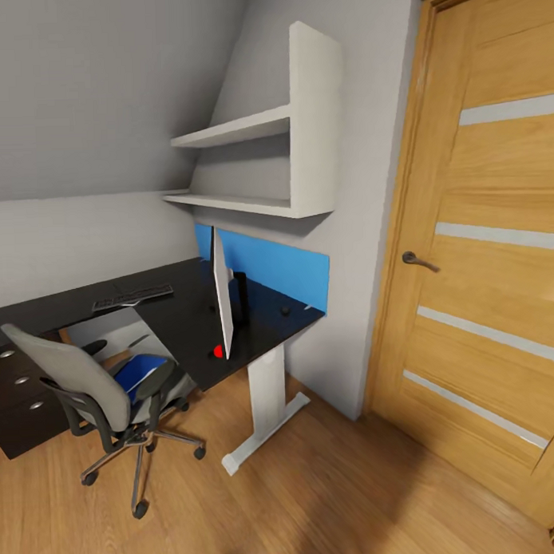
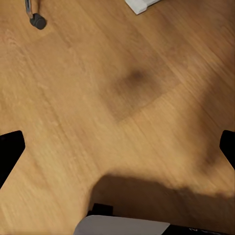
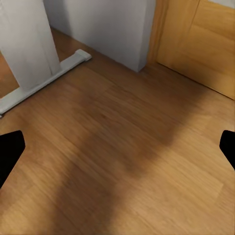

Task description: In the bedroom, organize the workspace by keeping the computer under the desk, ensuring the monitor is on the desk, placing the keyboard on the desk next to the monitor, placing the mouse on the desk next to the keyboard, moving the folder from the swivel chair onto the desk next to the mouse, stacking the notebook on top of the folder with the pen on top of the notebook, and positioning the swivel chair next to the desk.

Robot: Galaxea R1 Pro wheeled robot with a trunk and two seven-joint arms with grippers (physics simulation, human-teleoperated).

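The black desk [image 1: 183, 328] stands in the corner, with the monitor [image 1: 223, 299] edge-on upon it. The keyboard [image 1: 132, 296] lies further back on the desk. A small dark lump, probably the mouse [image 1: 285, 311], sits near the blue back panel. The swivel chair [image 1: 89, 379] stands at the desk with the blue folder [image 1: 140, 370] on its seat. The computer, notebook and pen are out of view. My left gripper [image 2: 117, 152] is open above bare floor, near a chair caster [image 2: 38, 22]. My right gripper [image 3: 117, 152] is open above the floor by the desk's white leg [image 3: 27, 49].
White wall shelves [image 1: 257, 166] hang above the desk. An oak door [image 1: 484, 262] with frosted strips closes the right side. The desk's drawers [image 1: 17, 382] are at the left. The white desk foot [image 1: 266, 425] reaches out onto the wood floor [image 1: 333, 499].
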